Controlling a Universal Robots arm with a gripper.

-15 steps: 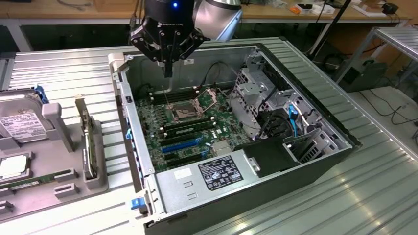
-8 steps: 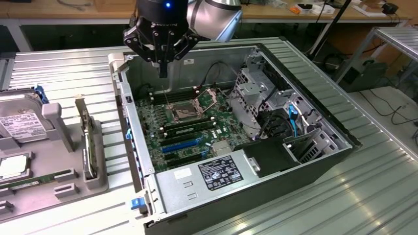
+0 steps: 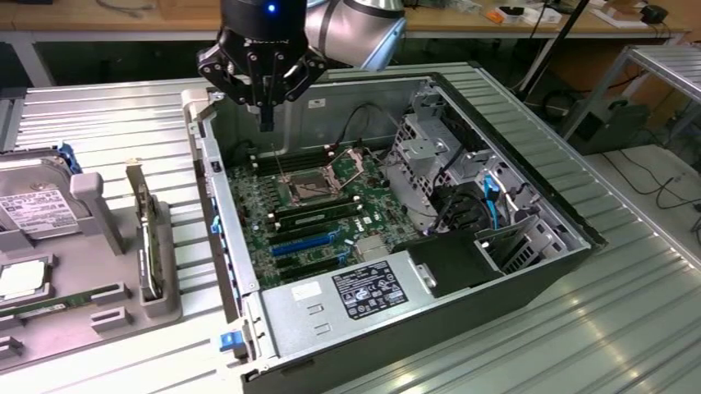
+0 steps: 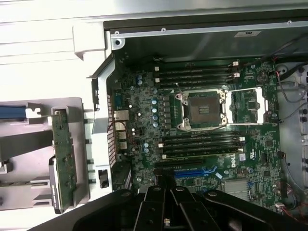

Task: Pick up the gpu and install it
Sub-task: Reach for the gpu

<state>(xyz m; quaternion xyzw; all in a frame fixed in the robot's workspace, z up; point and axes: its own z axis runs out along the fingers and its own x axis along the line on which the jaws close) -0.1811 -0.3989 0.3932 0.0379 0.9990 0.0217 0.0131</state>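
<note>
Your gripper (image 3: pixel 266 123), fingers pinched shut on nothing, hung over the motherboard (image 3: pixel 258 207) inside the open case (image 3: pixel 294 316), while the gpu (image 3: pixel 143 238) stood on edge in its rack (image 3: pixel 110 305), well apart at the exterior view's left; a descent here would likely have struck the board beside the bare socket (image 3: pixel 310 187).

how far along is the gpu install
Nothing looks done: the gpu stands on edge in the grey holder beside the open case. In hand: nothing; the gripper hangs above the case, jaws shut and empty. Left: both pickup and install.
</note>
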